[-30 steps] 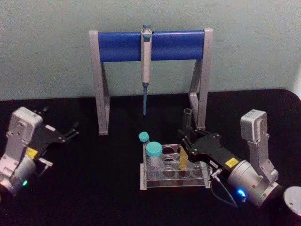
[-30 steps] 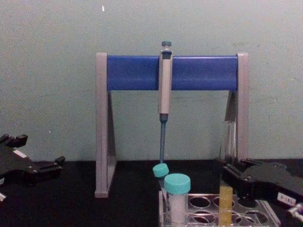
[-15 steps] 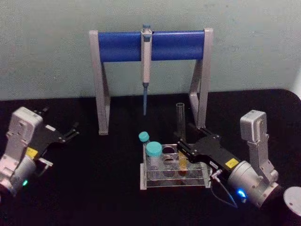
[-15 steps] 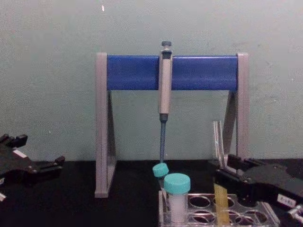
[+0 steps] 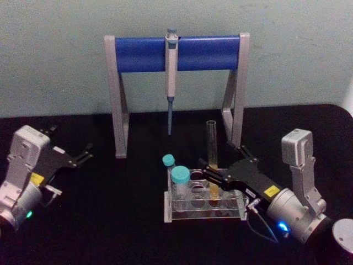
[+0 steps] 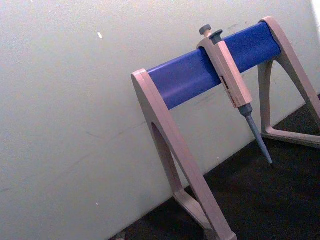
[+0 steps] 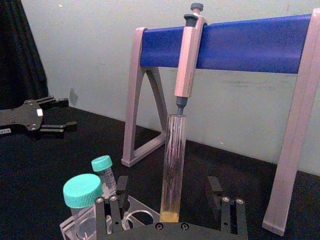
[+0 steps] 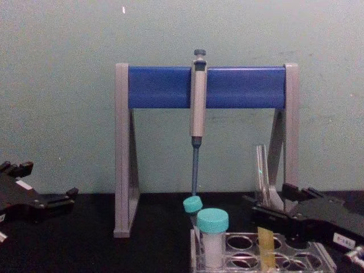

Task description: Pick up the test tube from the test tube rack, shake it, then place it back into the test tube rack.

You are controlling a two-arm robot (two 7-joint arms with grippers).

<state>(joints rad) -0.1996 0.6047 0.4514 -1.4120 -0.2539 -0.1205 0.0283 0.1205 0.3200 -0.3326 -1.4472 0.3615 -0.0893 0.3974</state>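
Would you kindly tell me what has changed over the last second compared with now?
The right end effector has opened around the test tube. The tube, tilted a second ago, now stands nearly upright in the test tube rack. The left end effector, both capped tubes and the pipette stand have stayed put.

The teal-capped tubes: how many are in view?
2, both at the left end of the test tube rack: the larger teal-capped tube in front, the smaller teal-capped tube behind it. Nothing suggests hidden ones.
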